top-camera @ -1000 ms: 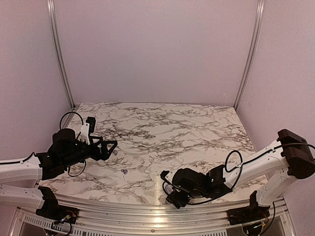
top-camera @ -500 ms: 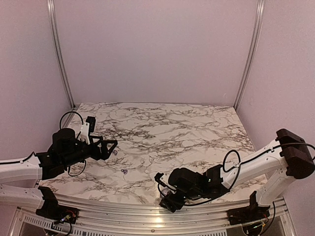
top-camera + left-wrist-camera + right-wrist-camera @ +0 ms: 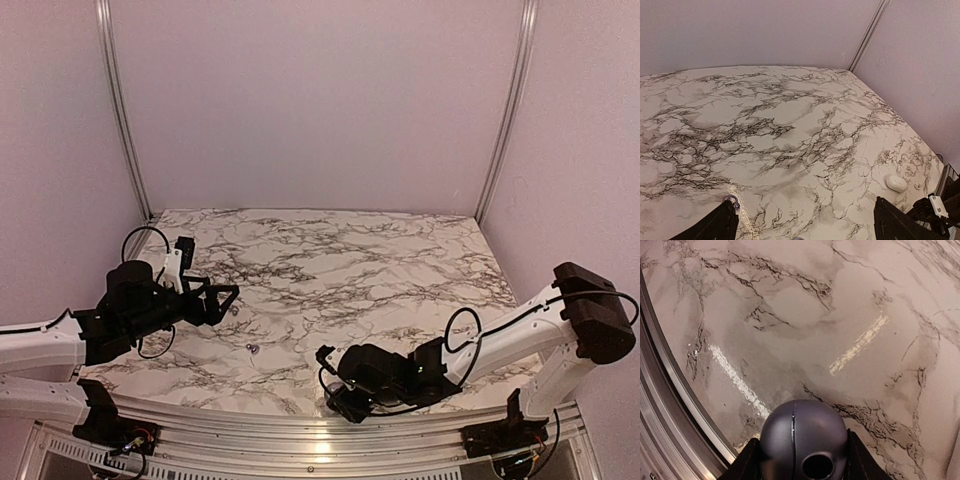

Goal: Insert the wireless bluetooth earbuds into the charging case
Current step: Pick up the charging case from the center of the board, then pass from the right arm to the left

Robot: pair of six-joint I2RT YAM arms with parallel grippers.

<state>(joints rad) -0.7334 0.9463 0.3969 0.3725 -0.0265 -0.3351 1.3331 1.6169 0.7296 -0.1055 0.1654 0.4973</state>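
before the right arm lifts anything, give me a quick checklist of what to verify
1. Right fingers against both sides of the charging case: ok.
2. Grip firm enough to lift: cannot tell.
3. Case wells facing up and reachable: cannot tell; only one dark hole shows in the right wrist view.
4. Left fingers open and empty: ok.
5. One earbud located, loose on the marble table: ok. The second one: cannot tell.
6. Room from the near rail: probably not ok; the case sits close to it.
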